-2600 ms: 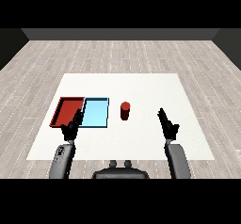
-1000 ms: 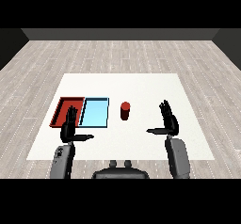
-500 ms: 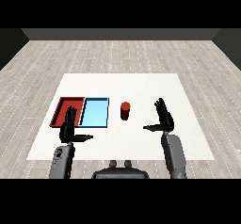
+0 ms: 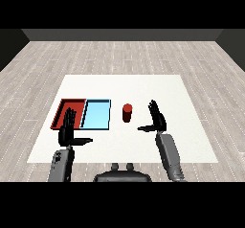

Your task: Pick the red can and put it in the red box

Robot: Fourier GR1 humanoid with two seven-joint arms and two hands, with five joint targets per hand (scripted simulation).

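The red can [image 4: 127, 113] stands upright on the white table [image 4: 143, 88], just right of the light blue tray [image 4: 96, 114]. The red tray [image 4: 64, 111] lies at the left, side by side with the blue one. My right hand [image 4: 157, 119] is open, fingers straight and thumb pointing left, a short way to the right of the can and apart from it. My left hand [image 4: 68, 129] is open too, fingers raised over the near edge of the red tray, thumb pointing right.
Both trays hold nothing. Bare table stretches behind the can and to the right of my right hand. The table's near edge runs just below both forearms.
My right hand has moved left and a little forward, closing on the can. The left hand has stayed about where it was.
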